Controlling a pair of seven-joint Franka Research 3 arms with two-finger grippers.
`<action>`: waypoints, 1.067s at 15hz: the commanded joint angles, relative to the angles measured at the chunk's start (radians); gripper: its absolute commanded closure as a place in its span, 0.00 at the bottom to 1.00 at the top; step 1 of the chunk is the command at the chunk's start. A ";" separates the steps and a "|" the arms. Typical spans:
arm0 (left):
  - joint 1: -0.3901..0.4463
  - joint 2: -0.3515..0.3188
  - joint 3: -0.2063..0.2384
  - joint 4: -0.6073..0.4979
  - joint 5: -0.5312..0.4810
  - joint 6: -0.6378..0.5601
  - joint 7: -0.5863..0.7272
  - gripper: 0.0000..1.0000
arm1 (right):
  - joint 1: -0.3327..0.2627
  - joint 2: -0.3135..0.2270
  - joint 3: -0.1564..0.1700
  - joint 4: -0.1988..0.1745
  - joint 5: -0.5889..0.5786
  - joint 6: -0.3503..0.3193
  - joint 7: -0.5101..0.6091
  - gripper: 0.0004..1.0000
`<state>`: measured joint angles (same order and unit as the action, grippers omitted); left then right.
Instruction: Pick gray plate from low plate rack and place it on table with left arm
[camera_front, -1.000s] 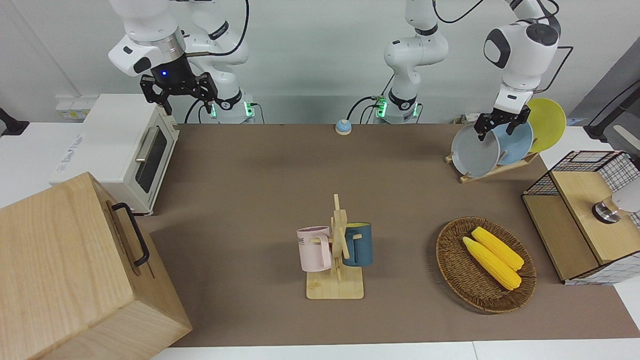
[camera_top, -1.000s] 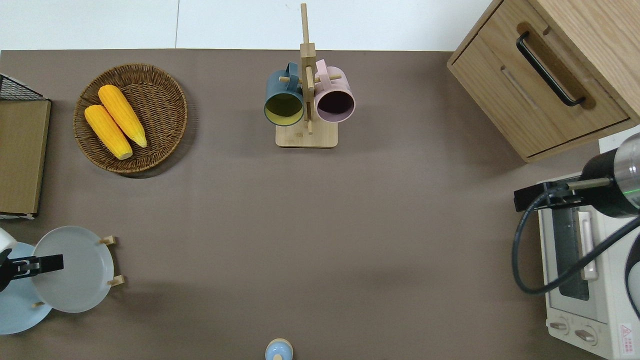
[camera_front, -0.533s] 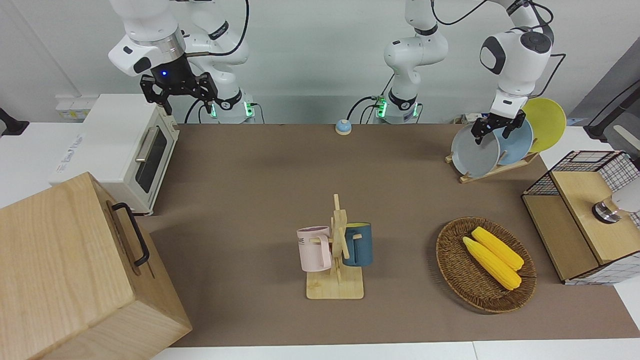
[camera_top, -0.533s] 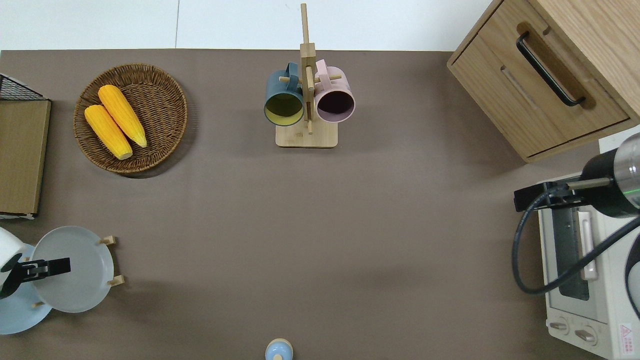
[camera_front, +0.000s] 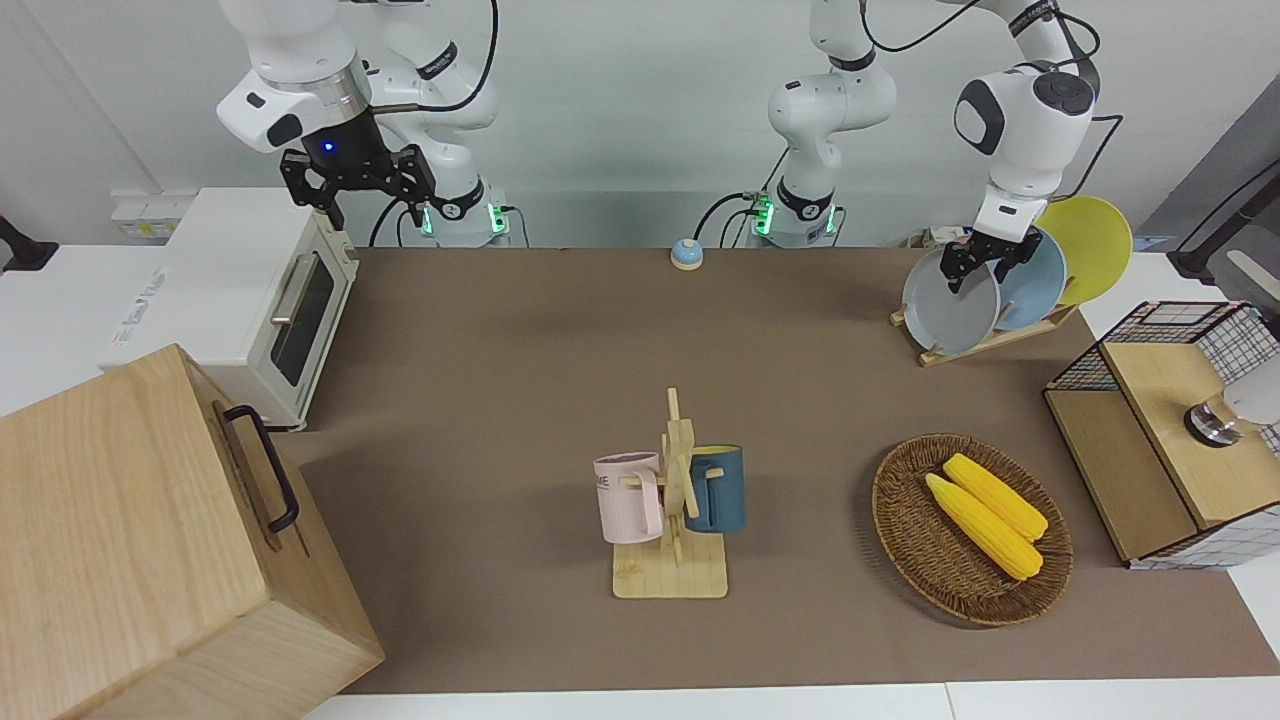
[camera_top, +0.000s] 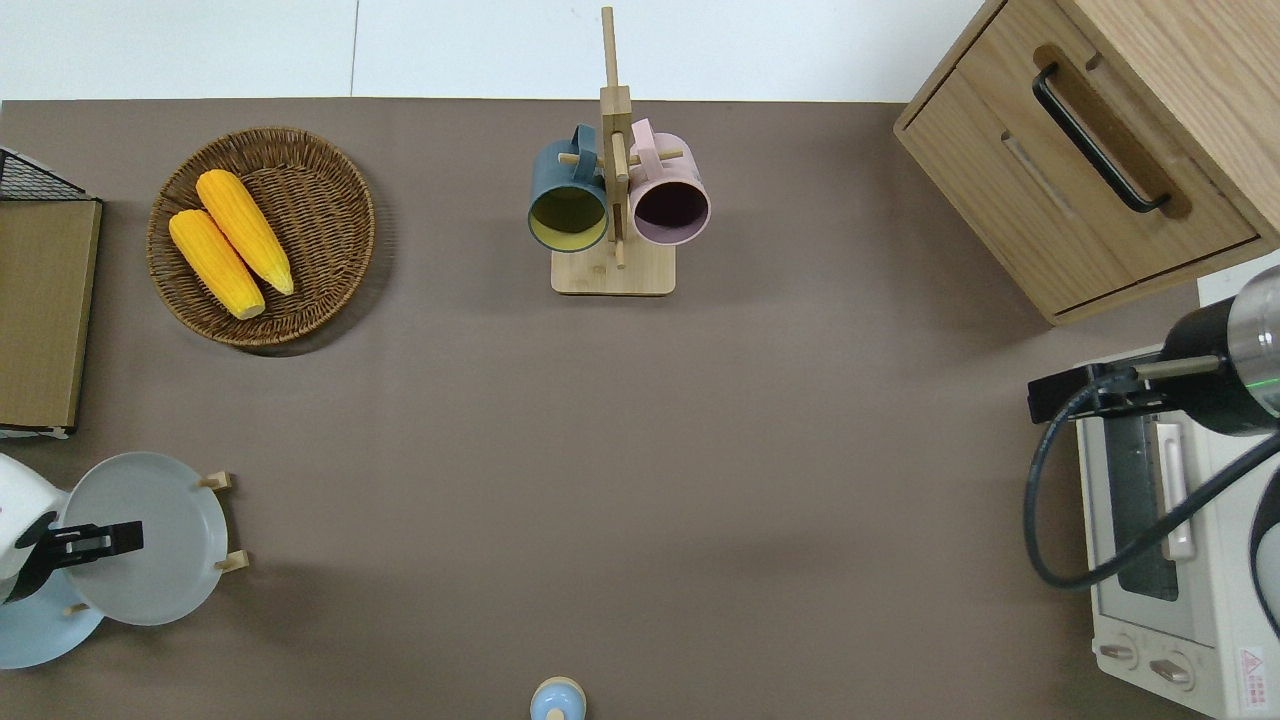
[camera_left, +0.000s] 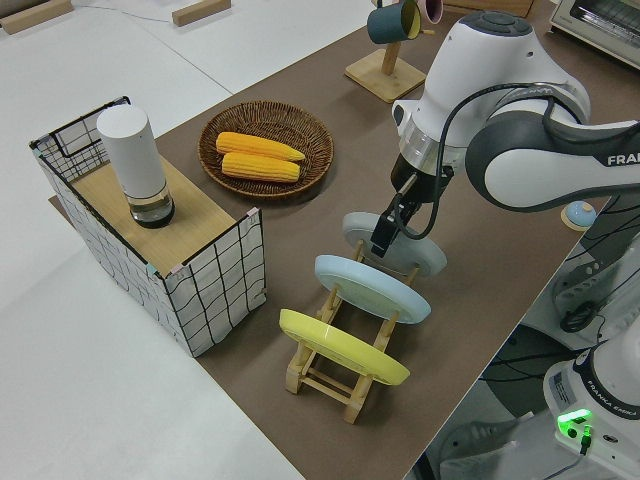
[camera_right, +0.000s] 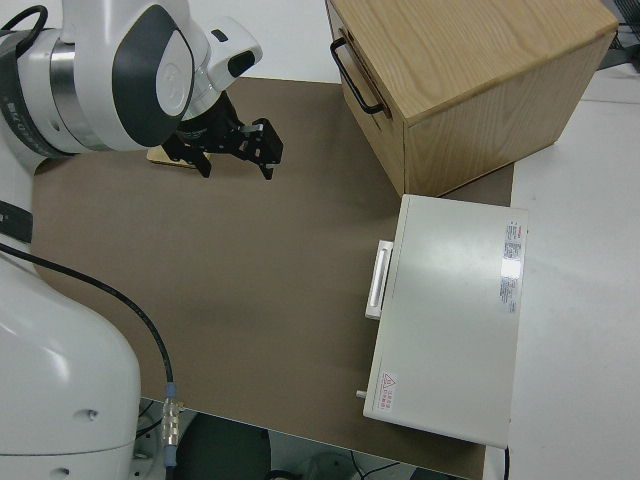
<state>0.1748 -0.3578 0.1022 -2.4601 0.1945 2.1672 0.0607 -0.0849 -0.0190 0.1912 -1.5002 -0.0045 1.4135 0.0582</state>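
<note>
I work in a robotics lab staged as a kitchen: bare white walls, white benches, and my arm bases bolted at the table (camera_front: 560, 330) edge with trailing cables. Well away from my left gripper (camera_front: 978, 262) stand a toaster oven (camera_front: 240, 300) and a mug stand (camera_front: 675, 500).

Front and overhead views share the table (camera_front: 500, 350); side views sit closer.

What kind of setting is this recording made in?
Most likely a lab bench staged as a mock kitchen, not a real one. Kitchen props sit on a matted table: a toaster oven, a low plate rack and a mug stand. Two arms are mounted at its edge, against bare walls.
</note>
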 joint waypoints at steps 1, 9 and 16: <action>0.009 -0.030 -0.002 -0.034 0.017 0.014 0.008 0.67 | -0.007 -0.002 0.007 0.006 0.006 -0.015 0.000 0.01; 0.008 -0.030 -0.002 -0.030 0.017 -0.001 0.008 1.00 | -0.007 -0.002 0.005 0.006 0.006 -0.015 -0.001 0.01; -0.008 -0.033 -0.016 0.068 0.016 -0.131 -0.002 1.00 | -0.007 -0.002 0.007 0.006 0.006 -0.015 -0.001 0.01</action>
<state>0.1738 -0.3750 0.0906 -2.4431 0.1913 2.1130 0.0600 -0.0849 -0.0190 0.1912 -1.5002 -0.0045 1.4135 0.0582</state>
